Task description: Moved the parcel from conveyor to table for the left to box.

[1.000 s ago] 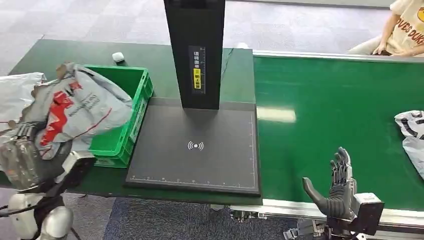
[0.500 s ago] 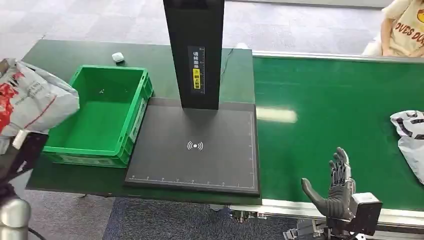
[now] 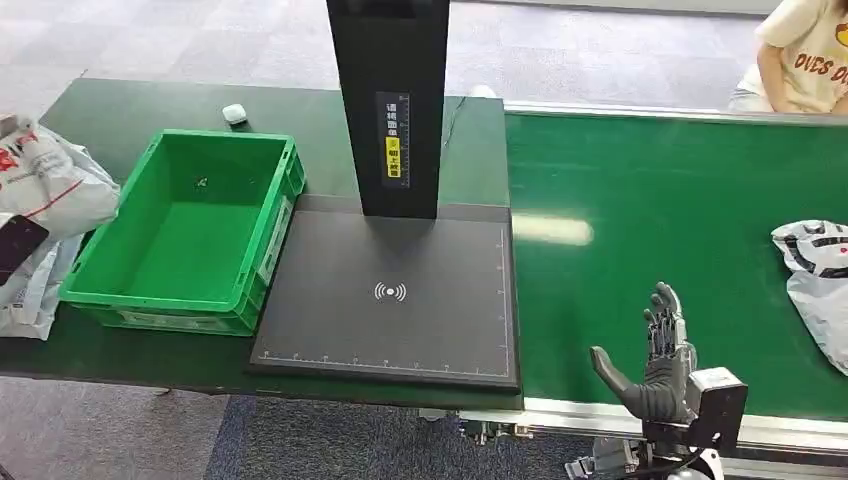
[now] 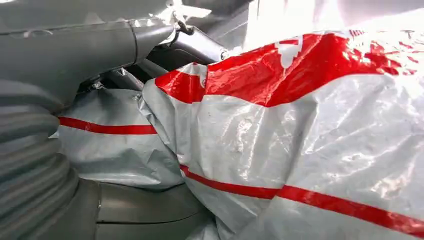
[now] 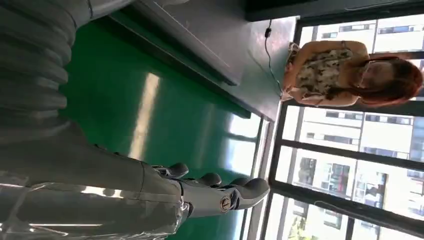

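Grey-red parcel point(image 4: 280, 150) hides left hand point(image 4: 65, 125) fingers; right hand point(image 3: 655, 365) spread.

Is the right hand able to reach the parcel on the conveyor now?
Probably yes: the right hand is open, and bare belt lies between it and the parcel. Nothing blocks the way.

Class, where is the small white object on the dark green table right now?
In the head view, the small white object sits on the dark green table, just beyond the green plastic crate's far rim.
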Motion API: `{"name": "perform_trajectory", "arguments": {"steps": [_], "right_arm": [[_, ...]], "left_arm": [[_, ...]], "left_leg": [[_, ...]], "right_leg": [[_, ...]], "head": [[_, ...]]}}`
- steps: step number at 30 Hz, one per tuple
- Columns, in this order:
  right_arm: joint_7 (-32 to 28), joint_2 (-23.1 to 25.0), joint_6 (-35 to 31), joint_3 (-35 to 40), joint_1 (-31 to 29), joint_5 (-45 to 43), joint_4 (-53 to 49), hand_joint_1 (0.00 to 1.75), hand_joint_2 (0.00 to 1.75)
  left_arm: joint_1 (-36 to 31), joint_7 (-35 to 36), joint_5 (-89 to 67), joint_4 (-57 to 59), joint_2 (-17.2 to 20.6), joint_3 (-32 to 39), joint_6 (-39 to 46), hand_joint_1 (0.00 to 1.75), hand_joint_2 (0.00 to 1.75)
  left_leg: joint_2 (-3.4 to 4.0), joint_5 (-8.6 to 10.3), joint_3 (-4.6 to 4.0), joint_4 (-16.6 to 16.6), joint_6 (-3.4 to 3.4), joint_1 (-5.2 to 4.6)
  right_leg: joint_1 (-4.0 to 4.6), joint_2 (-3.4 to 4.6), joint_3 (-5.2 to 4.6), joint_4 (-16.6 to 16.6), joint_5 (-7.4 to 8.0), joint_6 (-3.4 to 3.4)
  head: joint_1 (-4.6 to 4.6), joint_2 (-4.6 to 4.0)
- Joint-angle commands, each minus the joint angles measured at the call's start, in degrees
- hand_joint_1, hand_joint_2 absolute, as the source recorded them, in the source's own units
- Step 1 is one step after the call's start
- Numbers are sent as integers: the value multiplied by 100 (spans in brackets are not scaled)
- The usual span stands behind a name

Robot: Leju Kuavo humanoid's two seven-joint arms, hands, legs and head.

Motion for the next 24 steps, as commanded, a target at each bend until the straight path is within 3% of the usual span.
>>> {"name": "perform_trajectory", "arguments": {"steps": [1,4,5,10,17,24], "right_arm": [[30,5,94,131,-115,63,314,0,175],[38,9,96,150,-122,77,316,0,175],[74,-42,86,185,-131,81,388,0,175],[30,-172,62,359,-225,10,695,0,175],[55,-157,-17,342,-198,-30,613,0,175],[66,-117,1,318,-63,-22,515,0,175]], "left_arm": [[-1242,66,-290,1550,186,-1038,-9,175,175],[-1421,89,-314,1657,208,-1104,-73,175,175],[-2041,-304,-105,2365,350,-1420,-89,175,175],[-1945,-1334,143,2601,255,-2104,130,175,175],[-2410,-1506,237,3179,-156,-2751,168,175,175],[-2426,-1663,422,3537,-393,-3051,8,175,175]], "left_leg": [[-29,8,10,-8,-2,4],[-22,6,3,-3,-2,5],[-21,6,-1,1,-3,6],[-13,4,26,-17,-1,1],[-28,8,13,-9,0,2],[-12,2,11,-6,0,-1]], "right_leg": [[5,-32,21,-6,-3,-7],[5,-24,12,-4,-1,-5],[7,-24,9,0,1,-6],[4,-16,30,-16,2,-7],[4,-28,20,-10,1,-7],[0,-10,12,-8,1,-4]], "head": [[0,0],[0,0],[-2,0],[-2,0],[-2,0],[-2,0]]}}
